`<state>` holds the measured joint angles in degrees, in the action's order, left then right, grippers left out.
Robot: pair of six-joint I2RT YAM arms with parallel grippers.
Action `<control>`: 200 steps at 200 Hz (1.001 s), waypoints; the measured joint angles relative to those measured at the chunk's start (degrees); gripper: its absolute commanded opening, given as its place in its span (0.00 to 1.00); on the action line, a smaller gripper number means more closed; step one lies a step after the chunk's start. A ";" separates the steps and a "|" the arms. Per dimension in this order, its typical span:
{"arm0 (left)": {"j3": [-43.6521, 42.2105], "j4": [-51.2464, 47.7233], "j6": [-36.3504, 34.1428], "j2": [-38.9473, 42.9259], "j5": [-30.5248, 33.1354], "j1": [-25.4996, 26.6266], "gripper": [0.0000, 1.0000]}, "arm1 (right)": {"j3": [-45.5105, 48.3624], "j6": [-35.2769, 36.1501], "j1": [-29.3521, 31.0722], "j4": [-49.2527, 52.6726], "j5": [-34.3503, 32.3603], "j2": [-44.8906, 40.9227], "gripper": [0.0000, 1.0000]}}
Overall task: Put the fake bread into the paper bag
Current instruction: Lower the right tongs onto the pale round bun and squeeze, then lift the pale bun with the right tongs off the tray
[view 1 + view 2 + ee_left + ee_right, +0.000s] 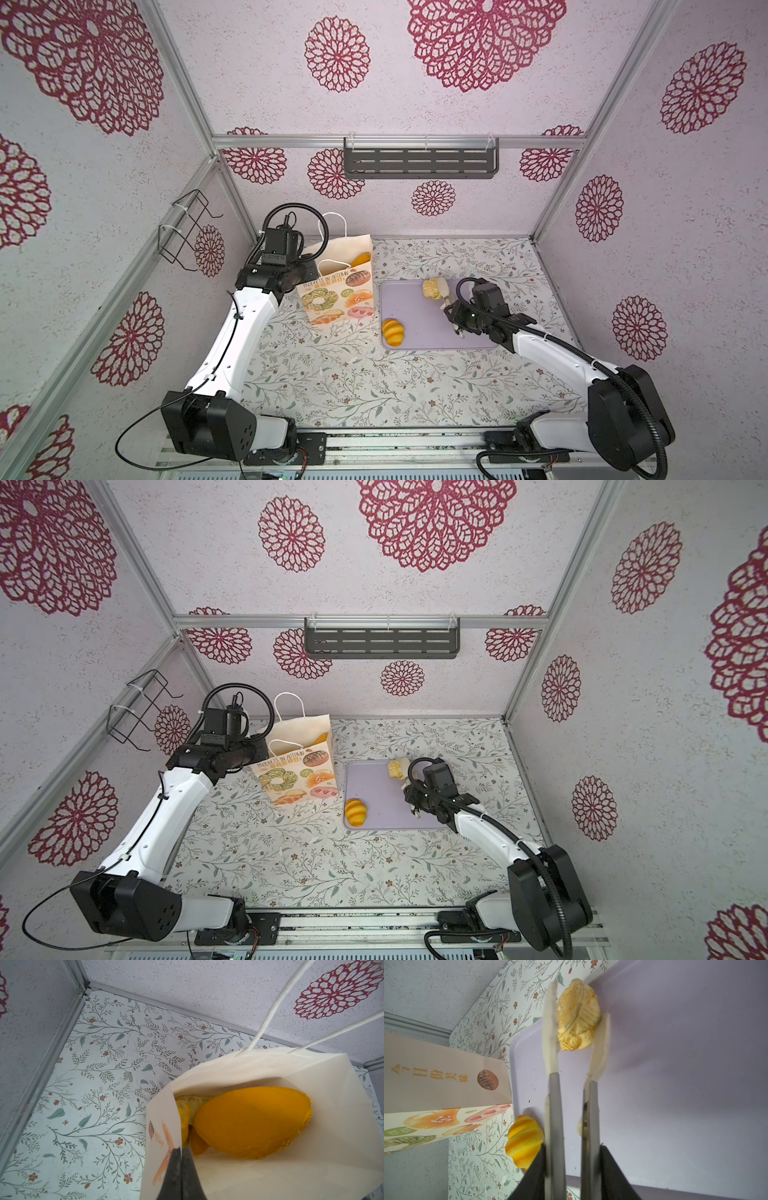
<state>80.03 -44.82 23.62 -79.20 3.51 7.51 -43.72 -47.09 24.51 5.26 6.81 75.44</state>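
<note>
The paper bag (336, 291) (297, 771) stands open at the back left, and my left gripper (181, 1150) is shut on its side rim (166, 1118). Inside it lie orange and yellow pieces of fake bread (249, 1120) (360, 259). My right gripper (572, 1147) (455, 322) is shut on metal tongs (554, 1095) with white tips. The tips squeeze a pale cream bread (578, 1022) (432, 288) (397, 768) at the far edge of the lilac tray (415, 324) (675, 1064). An orange striped bun (392, 332) (356, 812) (524, 1142) lies on the tray's left edge.
The bag's white cord handles (276, 1001) rise above its mouth. A dark slotted shelf (419, 162) hangs on the back wall and a black wire rack (183, 228) on the left wall. The table carries a floral cover (353, 382).
</note>
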 measured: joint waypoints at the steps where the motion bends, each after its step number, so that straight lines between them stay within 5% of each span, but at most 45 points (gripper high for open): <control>1: 0.00 0.00 0.00 0.00 0.00 0.00 0.00 | 0.02 0.04 0.00 -0.07 0.02 0.00 0.37; 86: 0.00 0.00 0.00 0.00 0.04 0.00 0.00 | 1.22 -0.09 -0.22 -0.79 2.12 2.67 0.43; 136: 0.00 0.00 0.00 0.00 0.02 0.00 0.00 | 1.20 -0.22 -0.44 -2.54 3.58 4.37 0.23; 200: 0.00 0.00 0.00 0.00 0.07 0.00 0.00 | 1.22 -0.59 -0.44 -3.28 3.82 4.37 0.12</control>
<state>80.03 -44.82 23.62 -79.20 3.57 7.51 -42.50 -47.68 24.08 1.98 10.63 79.81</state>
